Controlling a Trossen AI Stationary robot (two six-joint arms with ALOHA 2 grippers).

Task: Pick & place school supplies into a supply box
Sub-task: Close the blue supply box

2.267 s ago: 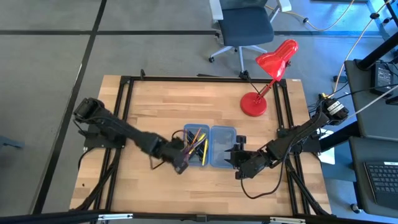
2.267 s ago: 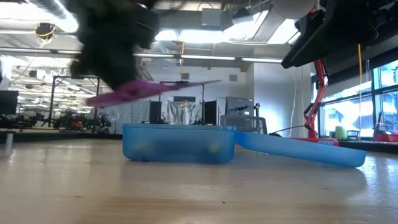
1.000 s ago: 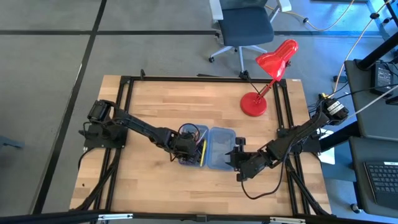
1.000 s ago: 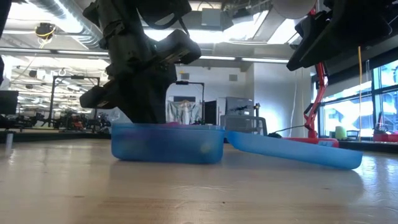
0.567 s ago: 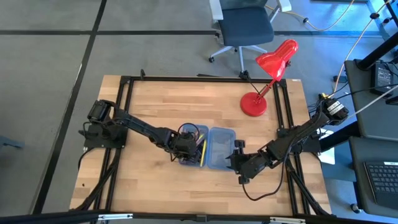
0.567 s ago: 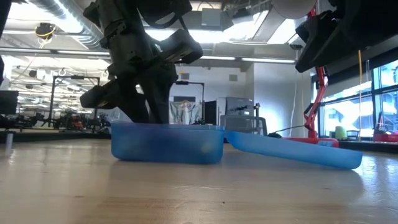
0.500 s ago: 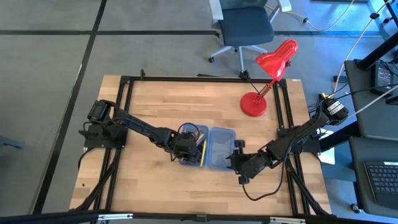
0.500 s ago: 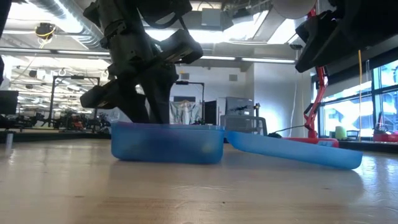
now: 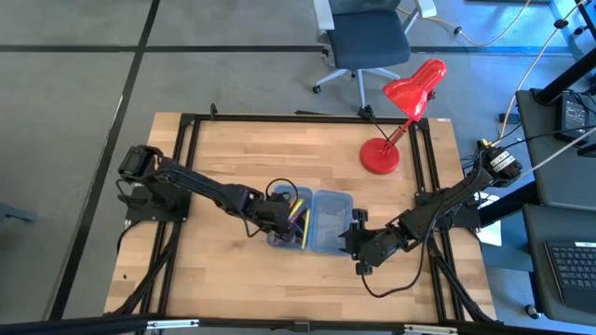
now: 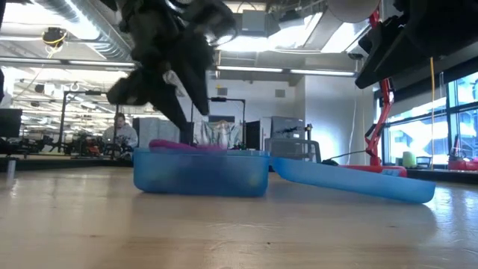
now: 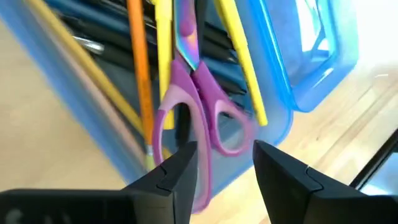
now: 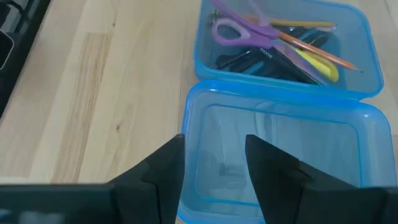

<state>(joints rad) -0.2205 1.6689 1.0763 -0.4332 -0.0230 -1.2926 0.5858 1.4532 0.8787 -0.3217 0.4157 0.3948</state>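
Wood planks make the table top (image 9: 223, 158), pale and smooth, with a black frame around it. Grey floor and a blue office chair (image 9: 365, 39) lie beyond, and a person (image 10: 119, 131) sits far back in the room. A shiny red desk lamp (image 9: 396, 112) stands near the far right corner. The see-through blue supply box (image 12: 283, 112) lies open in the middle. Purple scissors (image 11: 199, 106) rest inside on pens and pencils (image 12: 298, 53). The left gripper (image 11: 225, 163) hangs over them, jaws apart, holding nothing. The right gripper (image 12: 214, 158) waits by the empty half, jaws apart.
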